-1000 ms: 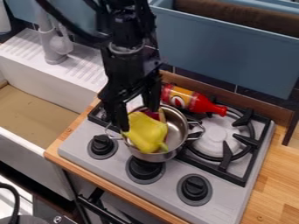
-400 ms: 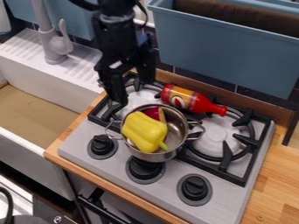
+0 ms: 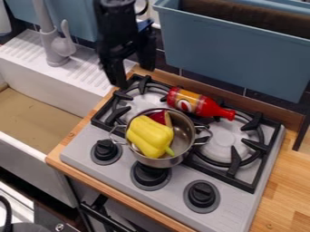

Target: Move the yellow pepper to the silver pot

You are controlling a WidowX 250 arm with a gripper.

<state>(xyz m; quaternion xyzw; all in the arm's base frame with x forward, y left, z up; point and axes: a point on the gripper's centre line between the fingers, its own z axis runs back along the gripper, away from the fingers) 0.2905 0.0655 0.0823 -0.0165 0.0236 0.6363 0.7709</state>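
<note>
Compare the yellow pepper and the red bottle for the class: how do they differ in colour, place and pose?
The pepper is plain yellow; the bottle is red with a yellow-orange label. The pepper sits inside the silver pot, while the bottle lies outside it, behind the pot. The pepper's stem points down toward the knobs; the bottle's cap points right. Both lie on their sides.

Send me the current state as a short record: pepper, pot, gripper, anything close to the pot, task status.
pepper: yellow pepper, inside the pot
pot: silver pot, on the stove; also holds a dark red item
gripper: black gripper, fingers apart, holding nothing, clear of the pot
nearby: red bottle on its side, beyond the pot
status: pepper placed
</note>
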